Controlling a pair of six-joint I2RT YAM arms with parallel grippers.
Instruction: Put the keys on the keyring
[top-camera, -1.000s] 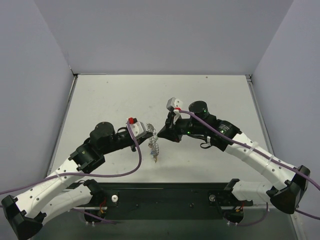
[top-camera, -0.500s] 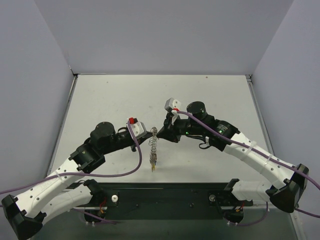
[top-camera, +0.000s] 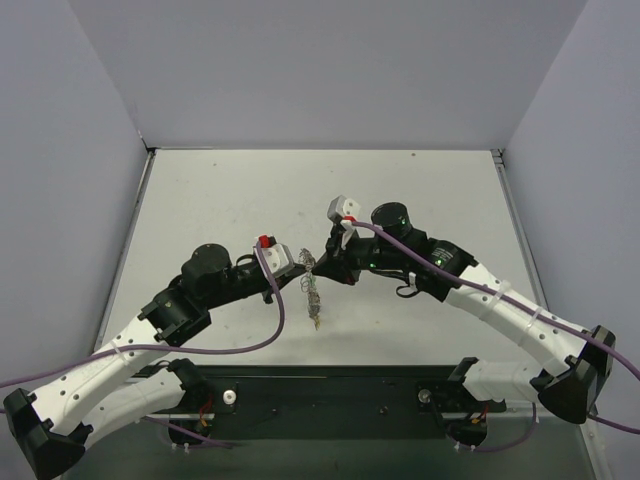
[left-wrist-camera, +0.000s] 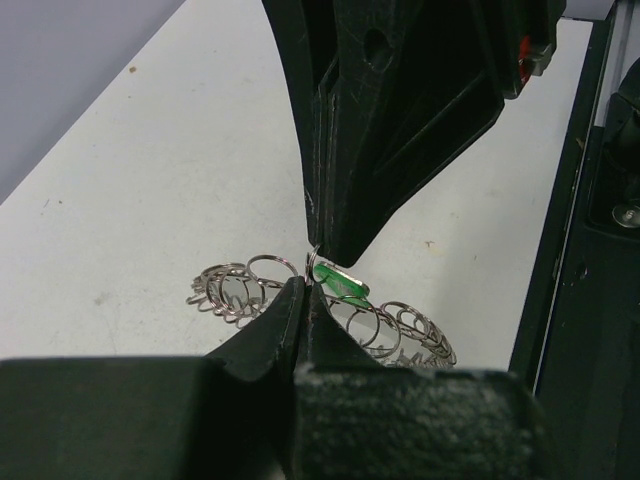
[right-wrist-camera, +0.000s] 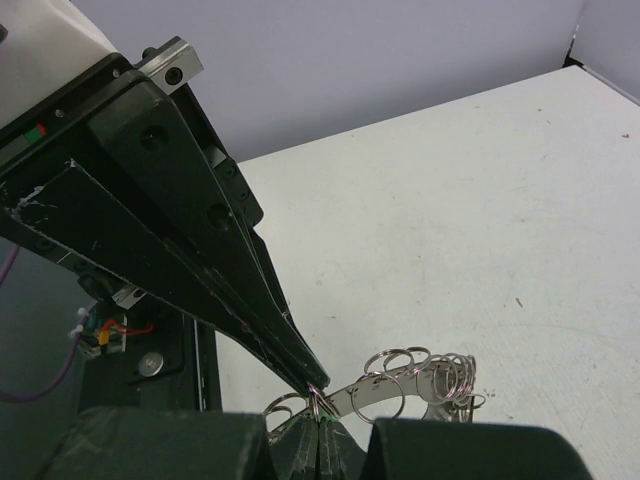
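The keyring (top-camera: 312, 287), a silvery ring rimmed with small wire loops (left-wrist-camera: 232, 290), hangs above the bench (top-camera: 220, 200) at mid-table, between the two gripper tips. A green key (left-wrist-camera: 338, 281) sits on its rim right where they meet. The left gripper (top-camera: 301, 271) is clenched on the keyring's rim. The right gripper (top-camera: 322, 263) is clenched as well, tip to tip with the left and touching the green key's head, though whether it pinches the key or the ring cannot be told.
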